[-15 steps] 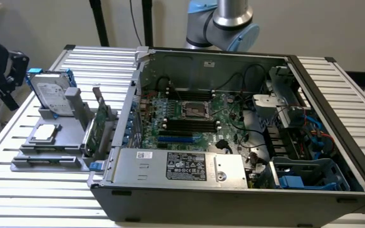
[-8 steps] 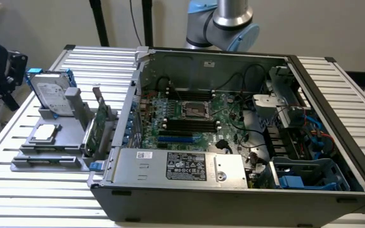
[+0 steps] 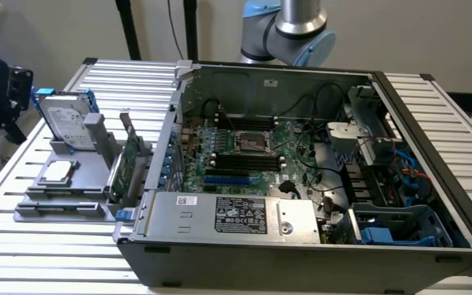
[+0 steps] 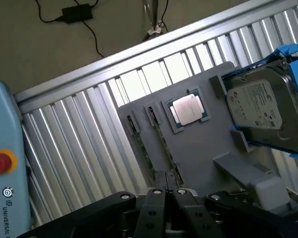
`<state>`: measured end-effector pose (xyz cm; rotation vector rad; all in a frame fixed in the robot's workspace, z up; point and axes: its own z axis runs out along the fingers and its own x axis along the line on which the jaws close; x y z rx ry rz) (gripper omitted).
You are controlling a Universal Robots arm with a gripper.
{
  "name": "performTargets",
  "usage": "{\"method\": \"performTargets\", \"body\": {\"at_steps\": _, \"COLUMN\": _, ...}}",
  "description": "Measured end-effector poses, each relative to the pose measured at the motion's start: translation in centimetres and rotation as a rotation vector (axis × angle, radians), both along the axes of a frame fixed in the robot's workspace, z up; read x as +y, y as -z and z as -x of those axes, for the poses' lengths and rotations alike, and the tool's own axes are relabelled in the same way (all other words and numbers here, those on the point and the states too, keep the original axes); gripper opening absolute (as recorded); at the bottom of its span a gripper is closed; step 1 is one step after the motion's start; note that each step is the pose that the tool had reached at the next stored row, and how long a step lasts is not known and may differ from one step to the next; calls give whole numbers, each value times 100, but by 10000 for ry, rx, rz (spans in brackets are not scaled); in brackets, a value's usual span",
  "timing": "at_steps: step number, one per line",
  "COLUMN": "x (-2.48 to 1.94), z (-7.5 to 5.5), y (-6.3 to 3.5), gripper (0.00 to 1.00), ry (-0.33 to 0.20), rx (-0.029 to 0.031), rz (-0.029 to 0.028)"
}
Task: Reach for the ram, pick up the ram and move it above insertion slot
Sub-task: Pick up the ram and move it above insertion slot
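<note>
The ram [image 4: 164, 144] is a thin green stick standing on edge in a slot of the grey holder [image 4: 198, 148]. My gripper [image 4: 168, 192] hangs above the holder with its fingers [image 4: 155, 198] pressed together and nothing between them; the near end of the ram lies just under the fingertips in the wrist view. In the exterior view the gripper [image 3: 7, 129] is at the far left, up off the table beside the holder [image 3: 72, 212]. The black memory insertion slots [image 3: 248, 161] sit on the motherboard inside the open computer case [image 3: 302, 246].
On the holder also stand a silver hard drive [image 3: 64, 120] in a blue frame, a processor chip [image 3: 59, 172] and a green expansion card [image 3: 121, 169]. The case wall rises between the holder and the motherboard. The slatted metal table [image 3: 47, 252] surrounds both.
</note>
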<state>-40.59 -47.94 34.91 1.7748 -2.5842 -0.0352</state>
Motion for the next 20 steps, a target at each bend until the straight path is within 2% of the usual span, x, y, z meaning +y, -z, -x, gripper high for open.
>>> {"method": "performTargets", "body": {"at_steps": 20, "x": 0, "z": 0, "y": 57, "gripper": 11, "ry": -3641, "rx": -128, "rz": -1}}
